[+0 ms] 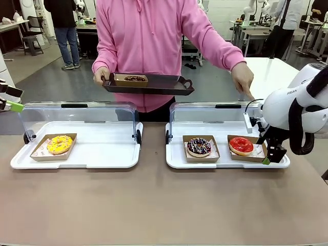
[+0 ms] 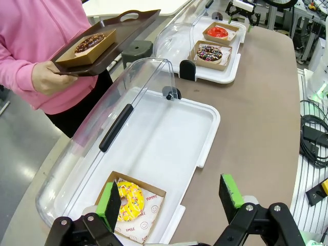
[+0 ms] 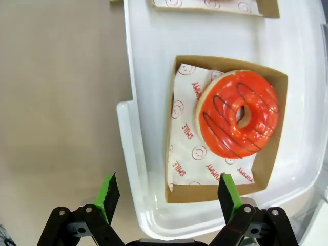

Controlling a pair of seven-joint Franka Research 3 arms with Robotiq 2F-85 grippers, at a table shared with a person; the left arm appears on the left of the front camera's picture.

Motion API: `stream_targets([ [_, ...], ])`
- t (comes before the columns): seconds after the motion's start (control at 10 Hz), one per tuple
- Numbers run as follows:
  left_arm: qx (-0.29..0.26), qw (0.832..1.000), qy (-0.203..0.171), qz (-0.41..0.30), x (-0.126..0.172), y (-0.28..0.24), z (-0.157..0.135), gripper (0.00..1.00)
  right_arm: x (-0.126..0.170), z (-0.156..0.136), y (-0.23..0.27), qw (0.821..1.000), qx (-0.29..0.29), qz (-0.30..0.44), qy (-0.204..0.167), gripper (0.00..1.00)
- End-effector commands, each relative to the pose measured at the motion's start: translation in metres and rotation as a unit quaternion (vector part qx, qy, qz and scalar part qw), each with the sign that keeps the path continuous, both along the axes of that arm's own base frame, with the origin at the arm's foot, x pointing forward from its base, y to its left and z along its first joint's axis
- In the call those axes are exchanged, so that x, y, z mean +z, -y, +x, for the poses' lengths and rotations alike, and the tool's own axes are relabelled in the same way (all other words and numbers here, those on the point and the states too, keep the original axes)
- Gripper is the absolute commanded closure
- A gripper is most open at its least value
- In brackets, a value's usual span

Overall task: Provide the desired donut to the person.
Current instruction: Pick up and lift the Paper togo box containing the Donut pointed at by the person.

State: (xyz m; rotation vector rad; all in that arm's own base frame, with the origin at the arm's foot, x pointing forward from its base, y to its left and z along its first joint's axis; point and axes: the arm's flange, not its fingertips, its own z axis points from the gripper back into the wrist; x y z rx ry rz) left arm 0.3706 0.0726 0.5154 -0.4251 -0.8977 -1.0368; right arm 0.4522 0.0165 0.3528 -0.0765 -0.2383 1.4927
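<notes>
The person (image 1: pixel 154 41), in a pink hoodie, holds a dark tray (image 1: pixel 169 87) with a chocolate donut (image 1: pixel 135 78) in a cardboard box. Their other hand (image 1: pixel 242 79) points a finger down at the red-glazed donut (image 1: pixel 241 145) (image 3: pixel 238 114). That donut lies in a cardboard box in the right white tray (image 1: pixel 225 163). My right gripper (image 1: pixel 269 158) (image 3: pixel 169 192) hangs open just above the box's near right corner, holding nothing. My left gripper (image 1: pixel 13 98) (image 2: pixel 170 195) stands open at the far left, off to the left of the yellow donut (image 2: pixel 129 200) (image 1: pixel 60 144).
A sprinkled chocolate donut (image 1: pixel 199 146) sits in its own box left of the red one. Both white trays have clear hinged lids (image 1: pixel 77 115) standing open at the back. The brown table (image 1: pixel 154 205) lies bare in front. Other people stand at tables in the background.
</notes>
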Motion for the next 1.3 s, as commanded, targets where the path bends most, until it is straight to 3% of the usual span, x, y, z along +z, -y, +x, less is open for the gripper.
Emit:
stream_targets([
  [0.0,0.001,1.0,0.0,-0.001,-0.001,-0.001,0.0,0.0,-0.006,0.009,0.003,1.0,-0.002,-0.021,0.008,0.0],
  [0.3,0.001,1.0,0.0,-0.001,-0.001,-0.001,0.0,0.0,-0.01,0.017,0.006,1.0,-0.001,-0.014,0.011,0.0],
  [0.4,0.001,1.0,0.0,-0.001,-0.001,-0.001,0.0,0.0,-0.012,0.02,0.007,1.0,0.001,-0.009,0.02,0.57],
  [0.5,0.001,1.0,0.0,-0.001,-0.001,-0.001,0.0,0.0,-0.014,0.022,0.008,1.0,0.002,-0.012,0.013,0.58],
  [0.6,0.001,1.0,0.0,-0.001,-0.001,-0.001,0.0,0.0,-0.017,0.024,0.009,1.0,-0.003,-0.021,0.014,1.0],
  [0.7,0.001,1.0,0.0,-0.001,-0.001,-0.001,0.0,0.0,-0.021,0.028,0.01,1.0,0.003,-0.02,0.015,0.63],
  [0.8,0.001,1.0,0.0,-0.001,-0.001,-0.001,0.0,0.0,-0.023,0.029,0.009,1.0,0.005,-0.02,0.014,1.0],
  [1.2,0.001,1.0,0.0,-0.001,-0.001,-0.001,0.0,0.0,-0.026,0.031,0.012,0.999,0.004,-0.032,-0.002,1.0],
])
